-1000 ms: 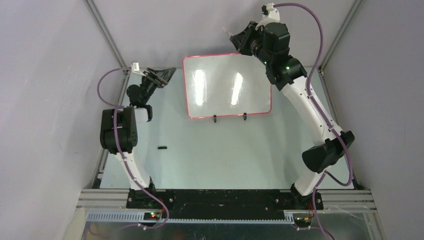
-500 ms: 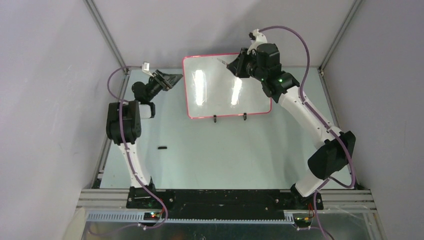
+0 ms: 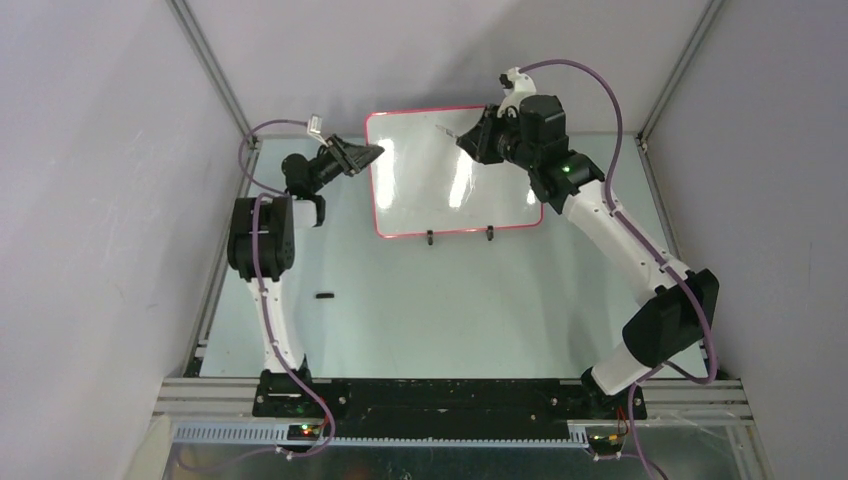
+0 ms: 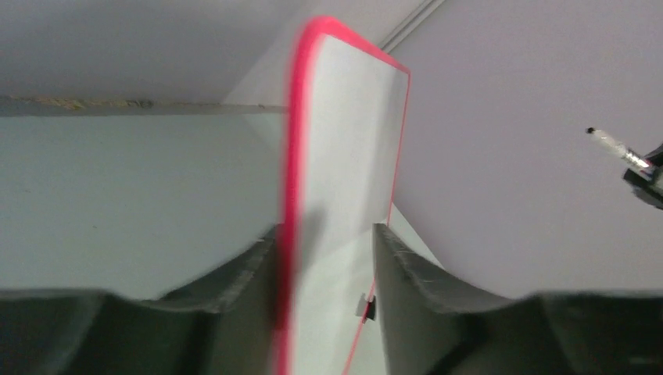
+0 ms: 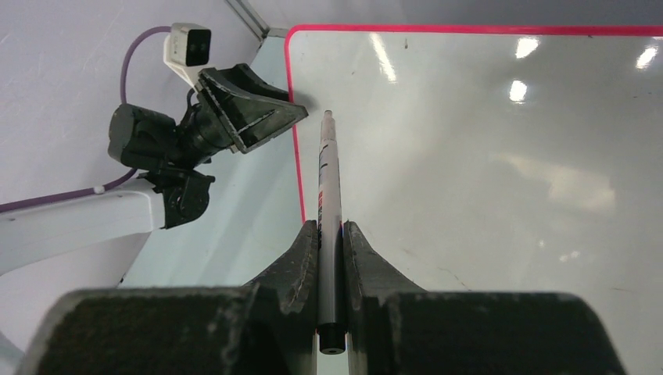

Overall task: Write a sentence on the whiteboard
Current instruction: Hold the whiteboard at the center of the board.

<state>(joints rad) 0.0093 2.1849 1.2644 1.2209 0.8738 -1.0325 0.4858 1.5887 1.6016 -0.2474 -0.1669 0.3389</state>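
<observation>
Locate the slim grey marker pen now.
The marker pen is clamped in the right arm's fingers, in the top view over the upper middle of the white red-rimmed whiteboard, tip pointing left.

Whiteboard (image 3: 430,205) upper centre of the top view, left gripper (image 3: 375,152) astride its left edge, right gripper (image 3: 470,138) with marker (image 3: 450,131) over its upper part — small loose piece (image 3: 323,296) lower left on the table (image 3: 450,310).

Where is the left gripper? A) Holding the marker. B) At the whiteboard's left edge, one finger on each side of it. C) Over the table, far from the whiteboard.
B: in the left wrist view the red rim of the whiteboard runs between the fingers of the left gripper.
</observation>
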